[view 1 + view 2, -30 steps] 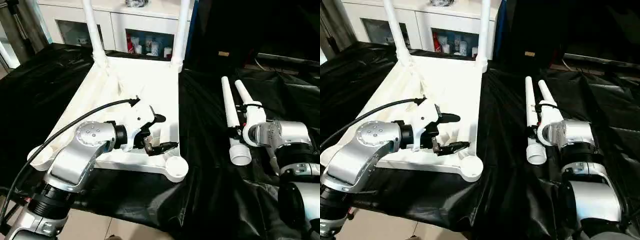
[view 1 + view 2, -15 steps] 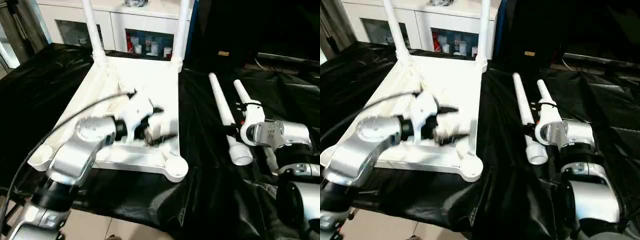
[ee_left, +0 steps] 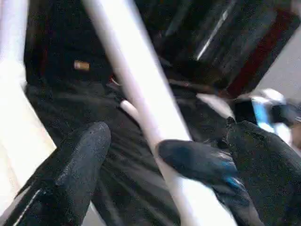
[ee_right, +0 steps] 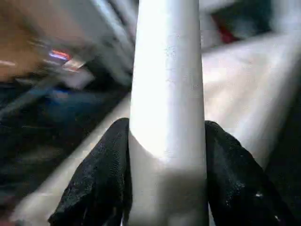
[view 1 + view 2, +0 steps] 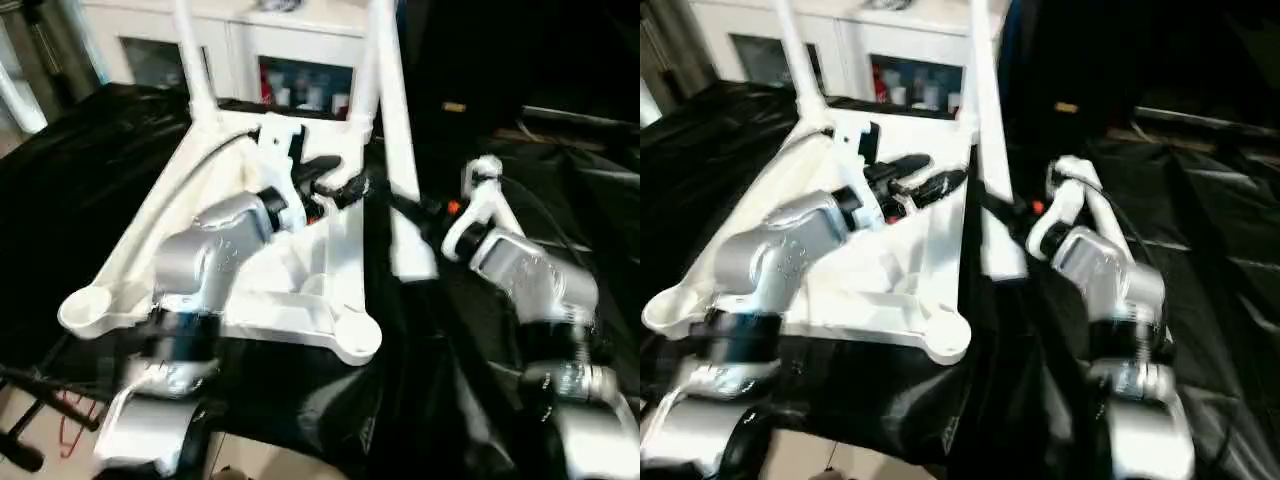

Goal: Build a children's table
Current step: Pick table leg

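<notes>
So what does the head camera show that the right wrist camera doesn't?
The head view alone shows two legs standing in the upturned tabletop's far sockets and the open left gripper. The right wrist view alone shows the right gripper's fingers pressed against both sides of a leg. Both show that leg.

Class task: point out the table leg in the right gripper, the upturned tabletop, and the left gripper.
held table leg (image 4: 167,94), right wrist view, shaft above the fingers
upturned tabletop (image 5: 352,340), left eye view, near corner socket
left gripper (image 3: 155,155), left wrist view, gap between fingertips
</notes>
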### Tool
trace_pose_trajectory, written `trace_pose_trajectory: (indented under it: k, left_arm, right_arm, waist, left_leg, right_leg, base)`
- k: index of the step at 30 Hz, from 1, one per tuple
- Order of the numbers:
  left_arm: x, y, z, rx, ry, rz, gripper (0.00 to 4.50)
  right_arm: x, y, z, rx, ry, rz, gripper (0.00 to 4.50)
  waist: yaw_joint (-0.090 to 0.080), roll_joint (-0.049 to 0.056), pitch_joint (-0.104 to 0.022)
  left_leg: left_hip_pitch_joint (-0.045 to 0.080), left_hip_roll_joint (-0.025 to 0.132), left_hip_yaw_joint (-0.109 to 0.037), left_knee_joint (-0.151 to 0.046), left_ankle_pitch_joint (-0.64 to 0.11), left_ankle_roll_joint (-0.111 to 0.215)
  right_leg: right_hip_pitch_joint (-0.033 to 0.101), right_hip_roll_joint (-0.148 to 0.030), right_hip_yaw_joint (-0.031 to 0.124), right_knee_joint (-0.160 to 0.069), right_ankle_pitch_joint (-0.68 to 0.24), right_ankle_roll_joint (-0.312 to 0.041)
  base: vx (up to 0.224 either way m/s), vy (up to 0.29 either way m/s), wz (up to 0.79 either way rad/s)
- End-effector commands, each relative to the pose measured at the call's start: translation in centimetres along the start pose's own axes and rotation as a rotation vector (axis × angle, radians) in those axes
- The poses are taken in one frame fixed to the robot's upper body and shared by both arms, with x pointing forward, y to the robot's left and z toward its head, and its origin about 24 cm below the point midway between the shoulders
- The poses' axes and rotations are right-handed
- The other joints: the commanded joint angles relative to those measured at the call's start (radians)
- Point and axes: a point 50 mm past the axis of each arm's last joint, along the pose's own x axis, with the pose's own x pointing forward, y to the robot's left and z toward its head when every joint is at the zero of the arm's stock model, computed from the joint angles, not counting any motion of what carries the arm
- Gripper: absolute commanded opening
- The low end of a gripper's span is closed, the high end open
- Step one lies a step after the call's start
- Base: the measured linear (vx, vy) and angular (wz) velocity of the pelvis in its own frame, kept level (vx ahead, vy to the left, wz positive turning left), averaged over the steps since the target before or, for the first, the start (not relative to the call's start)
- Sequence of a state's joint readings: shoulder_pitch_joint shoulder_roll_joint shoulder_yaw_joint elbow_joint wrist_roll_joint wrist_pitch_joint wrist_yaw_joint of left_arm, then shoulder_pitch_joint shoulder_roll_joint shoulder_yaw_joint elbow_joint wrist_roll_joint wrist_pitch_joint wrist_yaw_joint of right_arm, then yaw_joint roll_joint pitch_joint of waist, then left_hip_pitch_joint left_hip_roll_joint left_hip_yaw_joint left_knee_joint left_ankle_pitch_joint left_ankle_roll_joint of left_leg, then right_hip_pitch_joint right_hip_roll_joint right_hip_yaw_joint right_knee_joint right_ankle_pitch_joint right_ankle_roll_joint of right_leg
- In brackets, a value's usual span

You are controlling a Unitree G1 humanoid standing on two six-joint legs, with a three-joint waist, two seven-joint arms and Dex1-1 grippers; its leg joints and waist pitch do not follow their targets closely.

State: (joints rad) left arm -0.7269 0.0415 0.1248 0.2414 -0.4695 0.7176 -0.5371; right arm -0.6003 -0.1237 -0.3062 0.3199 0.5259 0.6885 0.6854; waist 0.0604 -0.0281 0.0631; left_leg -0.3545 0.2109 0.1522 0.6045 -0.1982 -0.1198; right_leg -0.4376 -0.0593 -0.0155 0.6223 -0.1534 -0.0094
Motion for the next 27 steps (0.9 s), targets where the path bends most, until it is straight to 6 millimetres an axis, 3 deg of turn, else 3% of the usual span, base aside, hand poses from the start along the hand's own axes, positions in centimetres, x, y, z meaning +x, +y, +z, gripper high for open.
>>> trace_pose_trajectory:
  k: [1, 4, 8, 11, 14, 15, 18, 19, 20, 21, 22, 27]
  left_arm:
    - [0.4, 0.0, 0.3, -0.066, -0.008, 0.008, 4.5]
    - [0.9, -0.4, 0.5, -0.18, -0.052, -0.033, 4.5]
    - [0.8, -1.4, 1.4, -0.263, -0.12, -0.12, 4.5]
    - [0.8, -1.6, 1.4, -0.276, -0.113, -0.129, 4.5]
    - [0.8, -1.7, 1.1, -0.265, -0.092, -0.128, 4.5]
    - [0.8, -1.8, 1.1, -0.263, -0.092, -0.125, 4.16]
    - [0.7, -2.0, 1.2, -0.266, -0.102, -0.138, 4.09]
    - [0.6, -2.1, 1.2, -0.267, -0.106, -0.142, 3.79]
    - [0.6, -2.1, 1.2, -0.267, -0.106, -0.142, 3.79]
    - [0.4, -2.1, 1.2, -0.266, -0.113, -0.145, 3.71]
    - [0.4, -2.0, 1.2, -0.266, -0.118, -0.138, 3.61]
    - [0.2, -1.6, 1.3, -0.264, -0.128, -0.11, 3.26]
  right_arm:
    - [-0.2, 1.1, 0.5, -0.002, -0.034, 0.087, 1.84]
    - [-0.2, 2.9, -0.5, -0.008, 0.001, 0.208, 1.84]
    - [-0.3, 3.3, -1.1, -0.022, 0.034, 0.234, 1.84]
    - [-0.4, 3.6, -1.3, -0.027, 0.046, 0.255, 1.84]
    - [-0.4, 3.8, -1.4, -0.036, 0.052, 0.257, 1.84]
    - [-0.4, 3.8, -1.3, -0.033, 0.051, 0.257, 1.84]
    - [-0.3, 3.9, -1.3, -0.027, 0.05, 0.261, 1.84]
    - [-0.3, 4.0, -1.3, -0.027, 0.052, 0.265, 1.84]
    - [-0.3, 4.0, -1.3, -0.027, 0.052, 0.265, 1.84]
    - [-0.4, 4.0, -1.4, -0.026, 0.057, 0.271, 1.84]
    - [-0.4, 4.0, -1.4, -0.027, 0.06, 0.272, 1.84]
    - [-0.4, 4.1, -1.5, -0.03, 0.063, 0.268, 1.84]
  waist:
    - [0.009, -0.007, -0.083]
    - [0.01, -0.009, -0.082]
    - [0.014, -0.01, -0.082]
    - [0.014, -0.016, -0.079]
    - [0.014, -0.015, -0.078]
    - [0.014, -0.014, -0.078]
    - [0.015, -0.014, -0.08]
    - [0.015, -0.015, -0.08]
    - [0.015, -0.015, -0.08]
    - [0.014, -0.031, -0.08]
    - [0.018, -0.022, -0.079]
    - [0.015, -0.022, -0.078]
  left_leg:
    - [-0.007, -0.015, 0.024, -0.056, -0.087, 0.085]
    - [-0.01, -0.013, 0.021, -0.059, -0.083, 0.08]
    - [-0.012, -0.012, 0.022, -0.059, -0.075, 0.068]
    - [-0.013, -0.014, 0.023, -0.061, -0.085, 0.069]
    - [-0.014, -0.013, 0.022, -0.062, -0.081, 0.066]
    - [-0.013, -0.012, 0.022, -0.062, -0.079, 0.064]
    - [-0.014, -0.012, 0.022, -0.062, -0.068, 0.064]
    - [-0.015, -0.012, 0.022, -0.062, -0.063, 0.064]
    - [-0.015, -0.012, 0.022, -0.062, -0.063, 0.064]
    - [-0.017, -0.013, 0.024, -0.061, -0.061, 0.068]
    - [-0.017, -0.013, 0.022, -0.062, -0.059, 0.066]
    - [-0.014, -0.011, 0.022, -0.064, -0.075, 0.058]
  right_leg:
    - [0.079, -0.032, 0.012, -0.072, -0.17, -0.223]
    - [0.083, -0.034, 0.012, -0.072, -0.169, -0.219]
    - [0.082, -0.037, 0.013, -0.073, -0.178, -0.215]
    - [0.081, -0.037, 0.013, -0.078, -0.216, -0.194]
    - [0.08, -0.037, 0.013, -0.081, -0.241, -0.171]
    - [0.079, -0.038, 0.013, -0.081, -0.242, -0.167]
    - [0.08, -0.038, 0.013, -0.078, -0.219, -0.17]
    - [0.08, -0.038, 0.013, -0.078, -0.21, -0.173]
    - [0.081, -0.038, 0.013, -0.077, -0.207, -0.175]
    - [0.082, -0.037, 0.013, -0.079, -0.205, -0.174]
    - [0.081, -0.039, 0.013, -0.077, -0.212, -0.174]
    - [0.078, -0.038, 0.012, -0.081, -0.237, -0.157]
  base:
    - [0.0, 0.0, 0.0]
    - [0.0, 0.0, 0.0]
    - [0.0, 0.0, 0.0]
    - [0.0, 0.0, 0.0]
    - [0.0, 0.0, 0.0]
    - [0.0, 0.0, 0.0]
    - [0.0, 0.0, 0.0]
    - [0.0, 0.0, 0.0]
    - [0.0, 0.0, 0.0]
    - [0.0, 0.0, 0.0]
    - [0.0, 0.0, 0.0]
    - [0.0, 0.0, 0.0]
